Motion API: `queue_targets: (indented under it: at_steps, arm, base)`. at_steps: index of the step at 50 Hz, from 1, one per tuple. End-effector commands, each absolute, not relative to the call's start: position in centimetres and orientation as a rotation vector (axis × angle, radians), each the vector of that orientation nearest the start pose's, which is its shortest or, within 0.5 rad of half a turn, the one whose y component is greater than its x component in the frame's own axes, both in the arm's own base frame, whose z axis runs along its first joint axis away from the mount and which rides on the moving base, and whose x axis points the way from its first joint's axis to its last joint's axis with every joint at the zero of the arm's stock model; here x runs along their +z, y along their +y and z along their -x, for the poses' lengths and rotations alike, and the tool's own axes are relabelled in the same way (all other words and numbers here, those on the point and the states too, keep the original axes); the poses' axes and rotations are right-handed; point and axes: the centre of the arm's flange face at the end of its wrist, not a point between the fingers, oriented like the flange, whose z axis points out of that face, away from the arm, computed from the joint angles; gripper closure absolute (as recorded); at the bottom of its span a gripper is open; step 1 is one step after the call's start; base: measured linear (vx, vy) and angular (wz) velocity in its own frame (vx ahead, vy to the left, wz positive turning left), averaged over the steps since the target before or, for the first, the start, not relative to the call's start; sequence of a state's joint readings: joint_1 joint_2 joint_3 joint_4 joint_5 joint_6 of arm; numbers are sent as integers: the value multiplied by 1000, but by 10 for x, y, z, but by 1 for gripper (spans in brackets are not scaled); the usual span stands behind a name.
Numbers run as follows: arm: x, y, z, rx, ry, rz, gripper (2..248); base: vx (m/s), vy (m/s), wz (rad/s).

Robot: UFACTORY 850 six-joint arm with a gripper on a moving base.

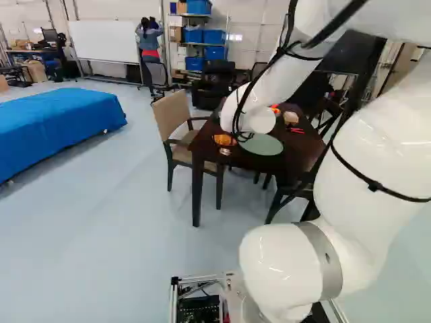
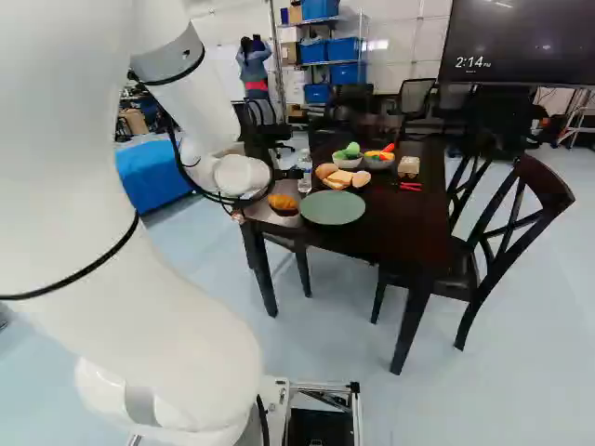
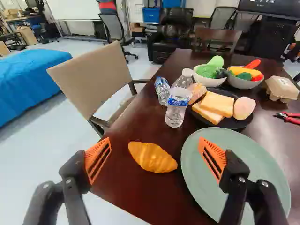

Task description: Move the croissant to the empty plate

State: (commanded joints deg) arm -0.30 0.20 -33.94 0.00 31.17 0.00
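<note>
The gripper (image 2: 290, 174) has its two fingers spread wide, the right one above the green plate (image 3: 262, 164). The croissant (image 3: 152, 157) lies on the dark table (image 3: 140, 187), just left of that plate. Farther off, a water bottle (image 3: 176, 110) stands upright, left of a black plate (image 3: 229, 123) holding bread slices (image 3: 218, 104). An armchair (image 3: 93, 75) stands at the table's left.

The table (image 2: 400, 218) stands right of the arm (image 2: 177, 325). The green plate (image 2: 333, 208) lies on it. The croissant (image 2: 282, 201) lies beside the plate, toward the arm. Bread (image 2: 340, 178) lies beyond the plate. A dark wooden chair (image 2: 548, 184) stands at the right.
</note>
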Motion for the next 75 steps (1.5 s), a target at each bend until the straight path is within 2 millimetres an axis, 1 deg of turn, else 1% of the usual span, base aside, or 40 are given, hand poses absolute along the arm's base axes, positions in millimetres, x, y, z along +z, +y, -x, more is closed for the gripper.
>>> queue_targets:
  at_steps: [23, 43, 60, 75]
  arm:
    - [460, -2, -479, -1548, 7, 2736, 3]
    - [469, -2, -506, -1389, 6, 2820, 3]
    - [479, -1, -524, -1247, 3, 2884, 3]
    - [488, 1, -535, -1107, -3, 2939, 3]
  base:
    - [0, 0, 0]
    - [0, 0, 0]
    - [0, 0, 0]
    - [0, 0, 0]
